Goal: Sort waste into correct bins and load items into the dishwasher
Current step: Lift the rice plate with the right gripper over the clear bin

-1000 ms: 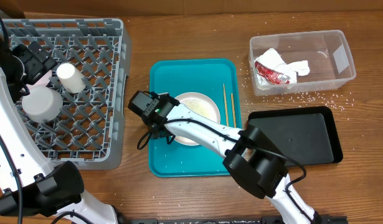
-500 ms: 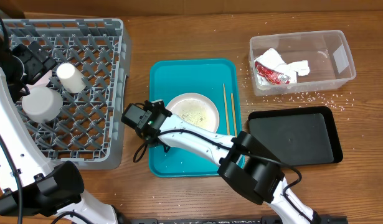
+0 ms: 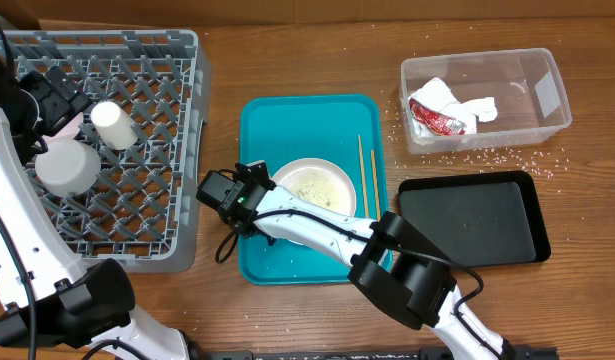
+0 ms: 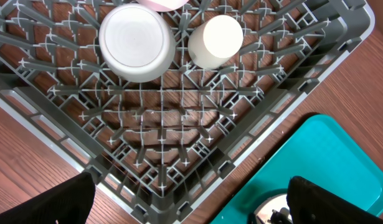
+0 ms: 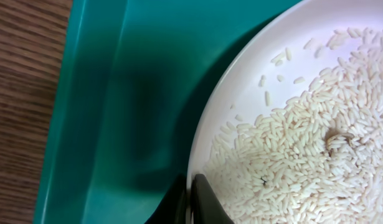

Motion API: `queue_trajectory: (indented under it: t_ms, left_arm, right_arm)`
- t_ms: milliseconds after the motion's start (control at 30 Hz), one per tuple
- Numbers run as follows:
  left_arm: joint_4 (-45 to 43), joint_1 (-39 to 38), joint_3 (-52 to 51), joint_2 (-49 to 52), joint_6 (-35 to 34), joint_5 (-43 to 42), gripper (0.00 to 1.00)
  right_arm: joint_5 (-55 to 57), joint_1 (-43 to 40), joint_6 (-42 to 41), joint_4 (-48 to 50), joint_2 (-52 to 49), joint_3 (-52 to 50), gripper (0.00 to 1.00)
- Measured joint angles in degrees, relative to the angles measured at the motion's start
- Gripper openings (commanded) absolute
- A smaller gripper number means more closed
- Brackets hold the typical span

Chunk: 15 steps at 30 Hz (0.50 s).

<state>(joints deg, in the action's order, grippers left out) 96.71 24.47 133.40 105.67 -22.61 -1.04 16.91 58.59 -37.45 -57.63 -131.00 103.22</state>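
Note:
A white plate (image 3: 322,180) with loose rice sits on the teal tray (image 3: 259,112). My right gripper (image 3: 259,192) is shut on the plate's left rim; in the right wrist view the fingers (image 5: 192,200) pinch the plate's rim (image 5: 241,93), one inside and one outside. Two wooden chopsticks (image 3: 367,168) lie on the tray right of the plate. My left gripper (image 4: 191,196) is open and empty, hovering above the grey dish rack (image 3: 147,215), which holds a large white cup (image 3: 65,166) and a small white cup (image 3: 112,125).
A clear bin (image 3: 547,92) at the back right holds a crumpled wrapper and tissue (image 3: 442,110). A black tray (image 3: 477,215) lies in front of it. Rice grains are scattered on the wooden table (image 3: 507,157) near the bin.
My right gripper slid slightly toward the front, at the plate's left rim, and is still moving slowly. The left arm has not moved.

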Motion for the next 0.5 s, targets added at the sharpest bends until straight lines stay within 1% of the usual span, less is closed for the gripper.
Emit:
queue_trajectory:
  t_ms: [233,500]
  left_arm:
    - [-0.02,0.0,0.0,0.0,0.0,0.0,1.0]
    - [-0.02,0.0,0.0,0.0,0.0,0.0,1.0]
  right_arm:
    - [1.62,0.0,-0.07,-4.11,-0.02,1.62,0.04]
    - [3.52,0.0,-0.02,-10.14,-0.17,6.36,0.04]
